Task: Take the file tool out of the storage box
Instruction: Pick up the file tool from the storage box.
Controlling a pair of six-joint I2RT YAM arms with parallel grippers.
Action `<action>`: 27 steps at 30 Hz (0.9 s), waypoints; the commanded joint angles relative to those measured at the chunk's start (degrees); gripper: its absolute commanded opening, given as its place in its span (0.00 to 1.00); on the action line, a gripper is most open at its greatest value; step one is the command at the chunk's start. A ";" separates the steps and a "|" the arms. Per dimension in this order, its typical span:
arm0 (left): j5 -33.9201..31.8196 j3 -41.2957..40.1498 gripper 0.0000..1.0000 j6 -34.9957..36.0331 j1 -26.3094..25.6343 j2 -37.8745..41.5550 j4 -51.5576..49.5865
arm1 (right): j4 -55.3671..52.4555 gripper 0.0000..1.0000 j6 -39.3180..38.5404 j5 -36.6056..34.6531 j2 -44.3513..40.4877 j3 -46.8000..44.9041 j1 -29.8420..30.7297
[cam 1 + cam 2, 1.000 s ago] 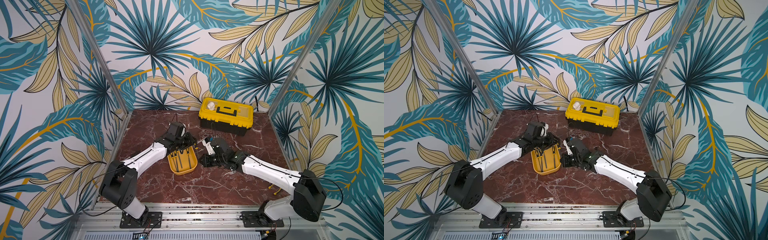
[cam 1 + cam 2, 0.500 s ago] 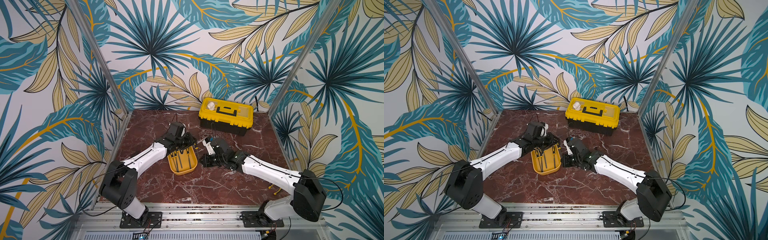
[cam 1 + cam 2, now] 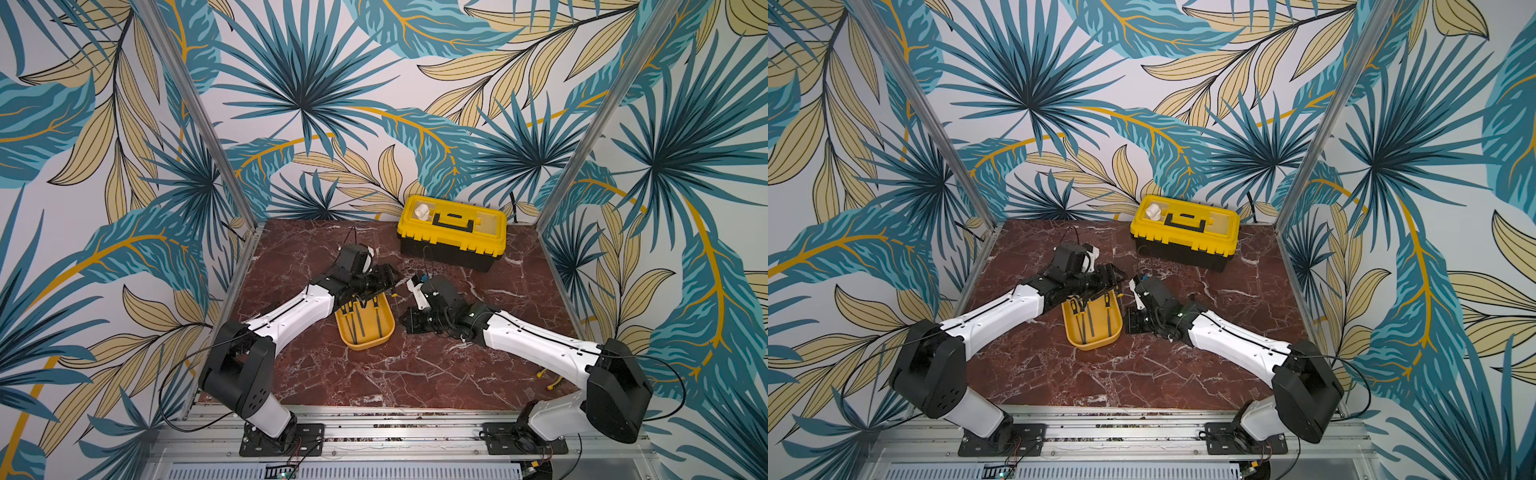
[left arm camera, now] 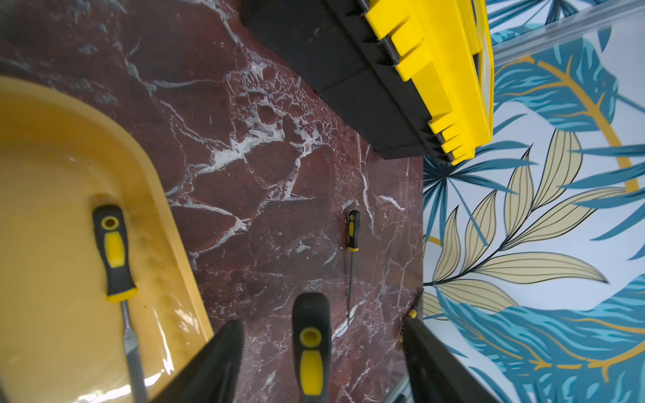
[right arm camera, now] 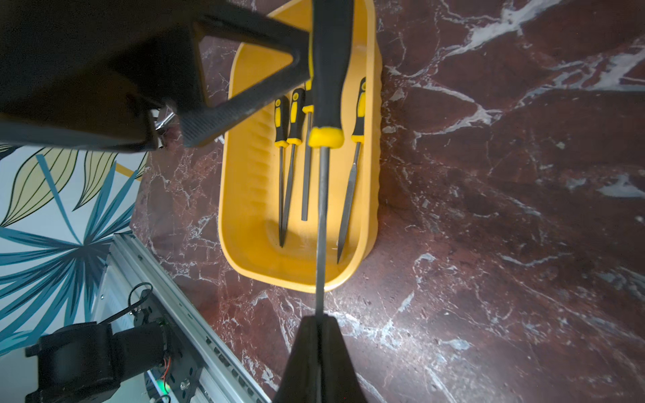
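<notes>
Here the right end effector [image 5: 319,324] clenches the file [image 5: 323,209] by its shaft, handle between the released left end effector [image 4: 323,322].

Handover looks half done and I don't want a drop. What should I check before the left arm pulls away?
1. Shaft of held file clamped by right gripper: ok.
2. Jaws of left gripper open, handle free between them: ok.
3. In left wrist view, held file outside storage box: ok.
4. Four other files lying inside box: ok.
5. Grip firm on thin shaft: cannot tell.
</notes>
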State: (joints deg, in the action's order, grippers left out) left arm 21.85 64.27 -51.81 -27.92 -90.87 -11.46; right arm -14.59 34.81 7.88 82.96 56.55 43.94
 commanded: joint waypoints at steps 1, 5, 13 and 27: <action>0.83 3.00 0.88 4.39 0.06 0.56 -2.85 | -1.78 0.00 0.54 -4.60 -1.68 -2.43 0.27; 0.73 4.50 0.96 8.84 0.06 1.59 -7.15 | -6.82 0.00 -0.25 -11.38 -3.74 -4.00 0.18; 3.88 4.49 1.00 17.01 -0.03 3.82 -13.20 | -14.88 0.00 -0.89 -22.04 -7.57 -8.14 -1.19; 3.21 1.94 1.00 17.82 -0.41 7.76 -14.44 | -17.77 0.00 -2.72 -24.70 -6.26 -12.17 -9.66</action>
State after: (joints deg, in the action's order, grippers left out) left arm 25.12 66.78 -35.29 -28.08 -84.40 -24.93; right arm -30.59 33.61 -15.66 75.79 45.76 35.55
